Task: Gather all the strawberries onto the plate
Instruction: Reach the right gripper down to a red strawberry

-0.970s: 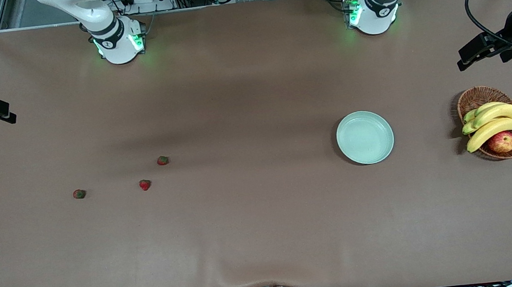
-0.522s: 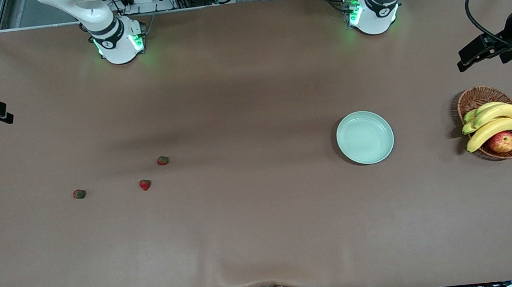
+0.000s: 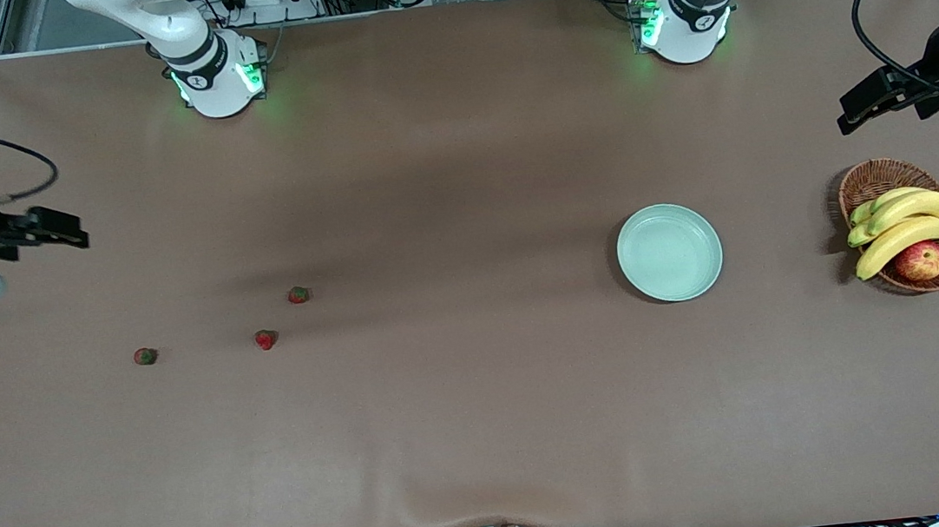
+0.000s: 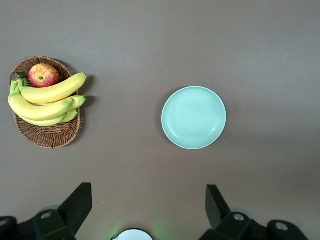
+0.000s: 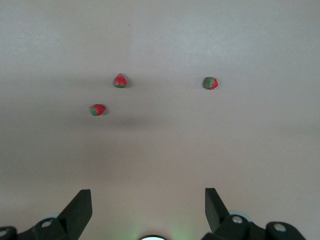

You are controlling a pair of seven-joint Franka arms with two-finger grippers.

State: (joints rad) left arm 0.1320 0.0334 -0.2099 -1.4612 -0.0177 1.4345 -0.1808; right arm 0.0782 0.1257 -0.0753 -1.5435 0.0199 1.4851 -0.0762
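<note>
- Strawberries: three tiny red berries with green caps lie on the brown worktop (image 3: 488, 436) toward the right arm's end. One (image 3: 298, 294) lies farthest from the front camera; a second (image 3: 266, 339) is just nearer; the third (image 3: 145, 356), darker and greener, sits apart, closest to the worktop's end.
- Plate (image 3: 669, 252): round, pale mint-green, glossy, raised rim, nothing in it; toward the left arm's end, well apart from the berries.
- Wicker basket (image 3: 871, 179): holds bananas (image 3: 910, 221) and an apple (image 3: 921, 260), beside the plate.
- Right pincer (image 3: 70, 236): released, fingers spread, up over the worktop's end, nothing held.
- Left pincer (image 3: 854, 105): released, fingers spread, up above the basket's end of the worktop, nothing held.
</note>
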